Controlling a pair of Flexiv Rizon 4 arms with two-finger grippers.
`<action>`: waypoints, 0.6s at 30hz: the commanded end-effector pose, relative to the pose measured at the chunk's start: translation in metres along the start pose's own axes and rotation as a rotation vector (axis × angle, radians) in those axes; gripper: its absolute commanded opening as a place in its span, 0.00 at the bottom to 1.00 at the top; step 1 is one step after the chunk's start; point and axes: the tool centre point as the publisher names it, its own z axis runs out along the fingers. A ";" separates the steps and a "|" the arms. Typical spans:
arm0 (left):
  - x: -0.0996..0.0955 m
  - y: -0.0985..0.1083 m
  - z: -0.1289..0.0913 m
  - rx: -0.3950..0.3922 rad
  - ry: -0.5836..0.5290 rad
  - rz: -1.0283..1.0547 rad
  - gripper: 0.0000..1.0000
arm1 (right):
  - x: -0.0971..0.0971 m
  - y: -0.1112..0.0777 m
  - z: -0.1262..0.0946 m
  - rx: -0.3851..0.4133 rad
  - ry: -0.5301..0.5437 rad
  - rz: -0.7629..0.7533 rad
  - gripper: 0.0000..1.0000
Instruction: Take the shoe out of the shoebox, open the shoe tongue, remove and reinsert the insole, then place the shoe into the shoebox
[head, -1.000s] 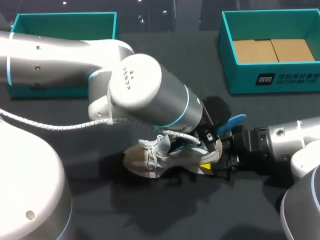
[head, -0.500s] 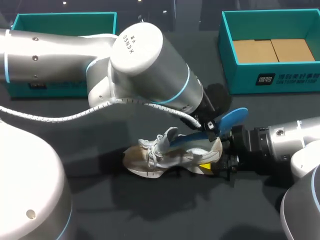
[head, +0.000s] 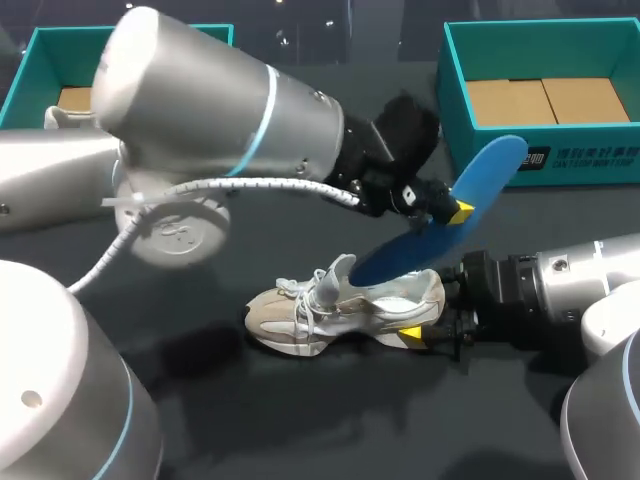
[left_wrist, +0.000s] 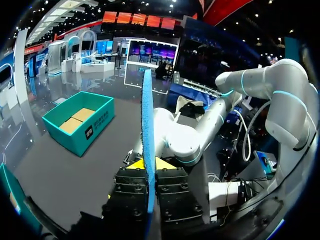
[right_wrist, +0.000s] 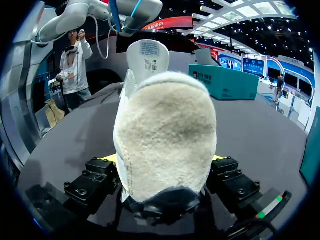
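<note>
- Drawn up and out of the shoe (head: 345, 310) within the last second, by the left gripper (head: 445, 208): the blue insole (head: 450, 225); a second ago barely peeking from the heel opening, half a second ago half out, now aloft and slanting up toward the shoebox (head: 540, 165) at the right.
- Cannot tell from the head view whether the insole's lower tip has wholly left the shoe's collar; just above it or brushing it.
- Pinched edge-on in the left wrist view; left gripper (left_wrist: 148, 170) fingers pressed in on the insole (left_wrist: 146, 125) from both sides.
- No shift in the shoe across that second; lying on the dark table (head: 200, 420), toe toward the left arm, tongue (head: 340, 268) raised; heel clamped from both sides by the right gripper (head: 432, 335), seen filling the right wrist view (right_wrist: 165, 120).
- Judged: removal as good as done; next, reinsertion, calling for the lower tip aimed back into the opening with the heel held firm; boxing of the shoe not yet begun.
</note>
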 end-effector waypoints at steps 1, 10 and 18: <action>0.002 0.008 -0.075 0.051 0.025 0.005 0.00 | 0.000 -0.002 0.002 0.005 -0.001 0.001 0.00; 0.002 0.008 -0.075 0.051 0.025 0.005 0.00 | 0.000 -0.002 0.002 0.005 -0.001 0.001 0.00; 0.009 -0.017 -0.125 0.264 0.128 -0.106 0.00 | 0.000 -0.002 0.002 0.005 -0.001 0.001 0.00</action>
